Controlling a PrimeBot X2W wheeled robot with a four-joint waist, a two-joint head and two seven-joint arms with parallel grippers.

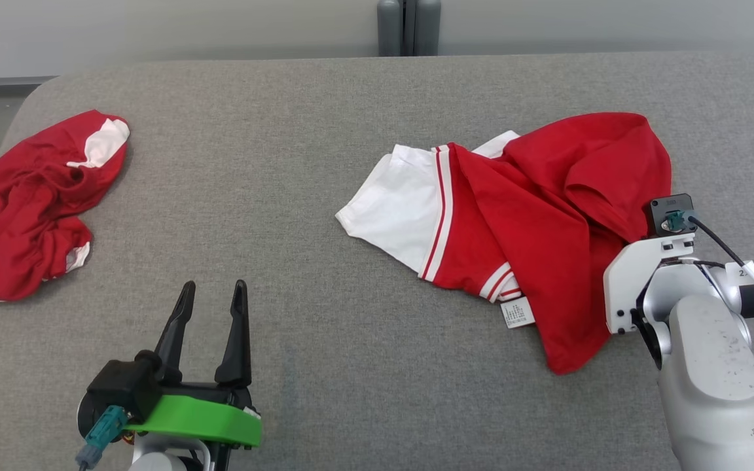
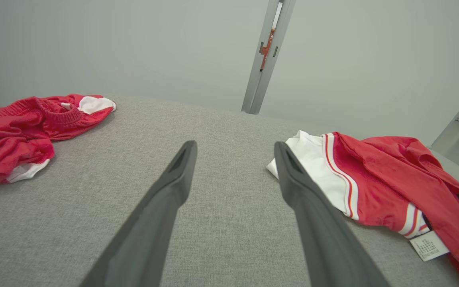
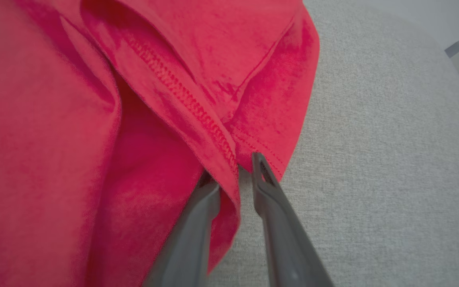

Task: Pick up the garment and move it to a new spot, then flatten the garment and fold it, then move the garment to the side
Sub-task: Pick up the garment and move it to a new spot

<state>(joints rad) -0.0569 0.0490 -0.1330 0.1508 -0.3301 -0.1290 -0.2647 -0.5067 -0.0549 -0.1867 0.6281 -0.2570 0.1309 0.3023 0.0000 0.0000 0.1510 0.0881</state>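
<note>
The garment (image 1: pixel 534 216) is a red shirt with a white sleeve and striped trim, crumpled on the right half of the grey table (image 1: pixel 351 340). It also lies at the right of the left wrist view (image 2: pixel 381 187). My right gripper (image 3: pixel 235 171) has its fingers drawn in on either side of a stitched hem fold at the garment's (image 3: pixel 94 119) right edge, with a thin gap still showing. In the head view my right wrist (image 1: pixel 652 281) hangs over that edge and hides the fingers. My left gripper (image 1: pixel 213 291) (image 2: pixel 235 149) stands open over bare table, left of the garment and holding nothing.
A second red and white garment (image 1: pixel 36 203) (image 2: pixel 18 135) lies bunched near the table's left edge. Grey posts (image 1: pixel 408 26) stand behind the far edge. A white care label (image 1: pixel 518 313) sticks out of the shirt's near side.
</note>
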